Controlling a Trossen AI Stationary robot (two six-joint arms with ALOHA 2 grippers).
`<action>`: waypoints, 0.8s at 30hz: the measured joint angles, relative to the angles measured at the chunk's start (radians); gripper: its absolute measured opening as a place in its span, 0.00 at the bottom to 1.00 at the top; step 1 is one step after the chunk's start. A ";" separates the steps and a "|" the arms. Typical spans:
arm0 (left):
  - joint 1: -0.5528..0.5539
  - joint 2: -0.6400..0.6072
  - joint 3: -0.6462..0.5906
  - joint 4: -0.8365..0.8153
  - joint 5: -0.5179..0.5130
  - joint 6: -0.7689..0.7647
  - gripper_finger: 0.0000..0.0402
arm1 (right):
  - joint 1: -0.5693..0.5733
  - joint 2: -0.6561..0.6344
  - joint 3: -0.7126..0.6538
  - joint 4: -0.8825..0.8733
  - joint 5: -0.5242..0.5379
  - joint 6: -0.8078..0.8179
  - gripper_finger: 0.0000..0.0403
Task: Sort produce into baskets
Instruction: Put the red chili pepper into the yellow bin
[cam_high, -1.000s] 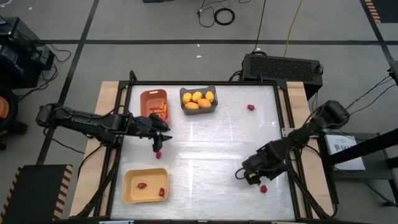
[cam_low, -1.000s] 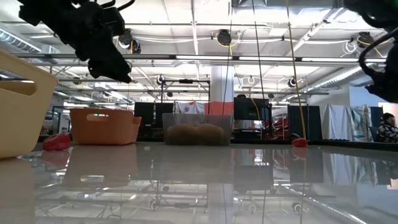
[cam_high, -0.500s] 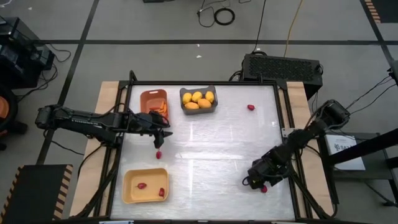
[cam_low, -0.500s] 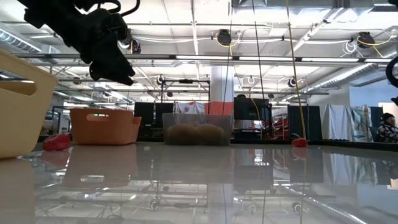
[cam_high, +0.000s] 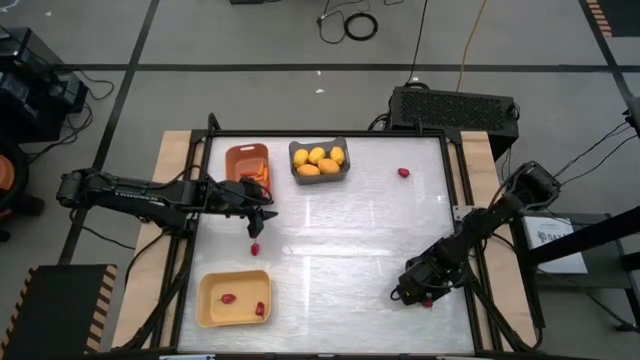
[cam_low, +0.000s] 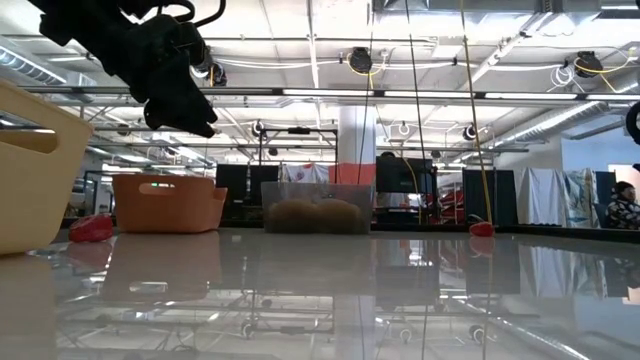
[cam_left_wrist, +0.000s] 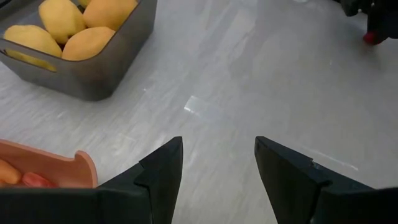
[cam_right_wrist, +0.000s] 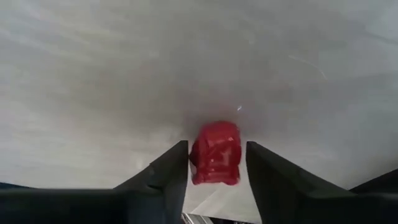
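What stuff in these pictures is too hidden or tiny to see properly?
- Right gripper: in the high view its arm hides the fingers; whether they already pinch the red piece is unclear.
- Carrots in the orange basket: partly hidden under the left gripper.
- Grey basket: in the low view its contents are a blur.

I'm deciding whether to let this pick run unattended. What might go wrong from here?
The right gripper brackets the red piece close to the table's near edge; an off-centre squeeze might flick it off the table.

Two more red pieces, one below the left gripper and one far off, lie loose; a careless sweep may scatter them.
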 joint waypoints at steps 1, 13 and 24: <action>0.000 0.000 0.000 0.000 0.000 0.000 0.52 | 0.000 0.004 0.000 0.003 0.000 0.000 0.35; 0.000 0.000 0.000 -0.001 0.019 0.010 0.52 | -0.006 0.001 0.000 0.134 0.040 -0.003 0.20; 0.000 0.000 0.000 -0.002 0.048 0.031 0.52 | -0.151 0.001 0.000 0.613 0.435 -0.325 0.20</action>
